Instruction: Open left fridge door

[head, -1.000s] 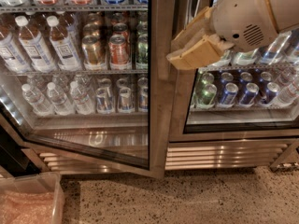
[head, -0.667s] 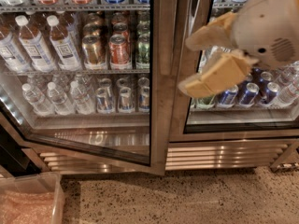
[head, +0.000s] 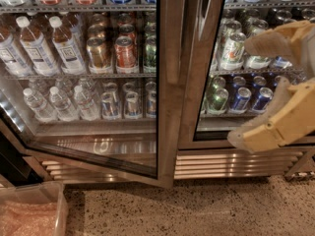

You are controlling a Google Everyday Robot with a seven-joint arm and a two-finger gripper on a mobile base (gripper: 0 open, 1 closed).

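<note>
The fridge (head: 236, 163) fills the view, its shelves packed with cans and bottles. The left fridge door (head: 170, 82) stands ajar: its bottom edge swings out over the floor, away from the louvred grille. The right door (head: 194, 92) is closed. My gripper (head: 240, 92) hangs at the right edge of the view in front of the right door's glass, well clear of the left door. It is open, with one tan finger (head: 273, 41) high and the other (head: 275, 127) low, and nothing between them.
A clear plastic bin (head: 34, 208) with pinkish contents sits on the floor at the lower left, under the swung door's corner. Speckled floor (head: 197, 205) lies in front of the fridge. A dark gap shows at the far left beside the door's hinge side.
My gripper has drawn right, away from the door's free edge, and its fingers have spread wider. The left door stays ajar at about the same angle.
</note>
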